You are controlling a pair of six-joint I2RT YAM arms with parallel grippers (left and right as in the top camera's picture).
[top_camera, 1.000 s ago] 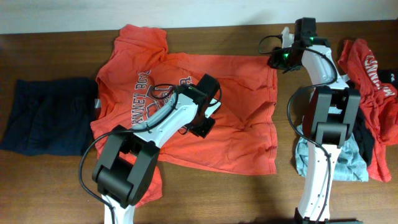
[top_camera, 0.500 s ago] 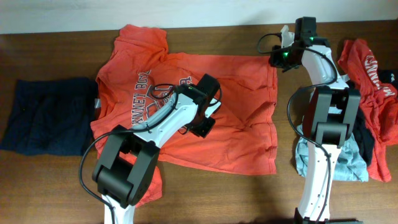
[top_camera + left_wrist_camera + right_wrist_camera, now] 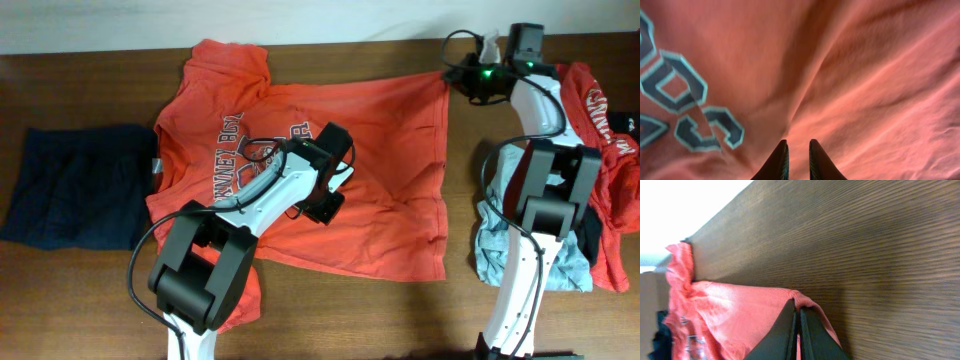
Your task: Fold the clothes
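Note:
The orange-red T-shirt [image 3: 370,160] lies spread out in the middle of the wooden table, its grey-white print [image 3: 250,145] to the left. My left gripper [image 3: 326,204] is down on the shirt's middle. In the left wrist view its fingers [image 3: 799,144] are nearly together, just over the red cloth [image 3: 865,75]. My right gripper [image 3: 466,77] is at the far right corner of the shirt. It is shut on that hem corner [image 3: 805,298], which is drawn out to the right above the table [image 3: 880,240].
A navy garment [image 3: 75,185] lies flat at the left. At the right is a heap of clothes: a red printed tee [image 3: 600,120], a black piece [image 3: 590,232] and a pale grey-blue one [image 3: 560,268]. The table's far edge [image 3: 330,42] runs just behind the shirt.
My right gripper has shut on the shirt's far right corner and moved right and back, stretching that corner out. The left arm has barely shifted.

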